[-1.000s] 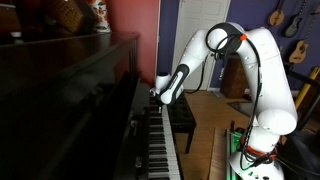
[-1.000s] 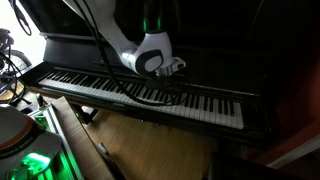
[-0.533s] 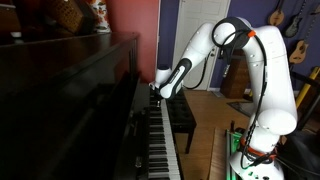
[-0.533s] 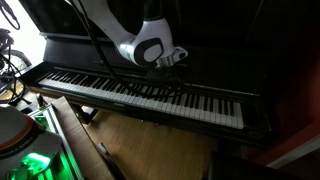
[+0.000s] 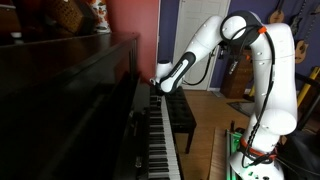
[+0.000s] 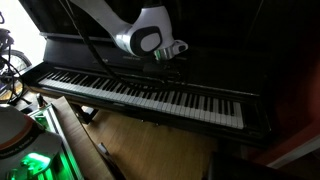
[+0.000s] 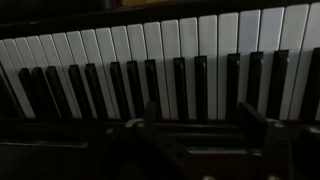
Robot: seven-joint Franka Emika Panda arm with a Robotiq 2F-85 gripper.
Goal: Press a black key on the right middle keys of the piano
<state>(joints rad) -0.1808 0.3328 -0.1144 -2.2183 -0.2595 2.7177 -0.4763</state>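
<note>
The piano (image 5: 70, 100) is a dark glossy upright with one long row of white and black keys (image 6: 150, 95). My gripper (image 5: 157, 88) hangs a little above the keys, right of the keyboard's middle in an exterior view (image 6: 170, 62), touching nothing. In the wrist view the gripper (image 7: 200, 112) is open: two dark fingers (image 7: 250, 112) stand wide apart with nothing between them. Beyond them lie black keys (image 7: 198, 85) in groups between white keys (image 7: 166, 50).
A black padded bench (image 5: 182, 115) stands in front of the keyboard. Guitars (image 5: 297, 25) hang on the far wall. Baskets and small items (image 5: 70, 15) sit on the piano's top. The robot base with a green light (image 6: 30, 160) stands on a raised stand.
The gripper has lifted up off the keys and its jaws have gone from shut to open. The arm's elbow has risen with it.
</note>
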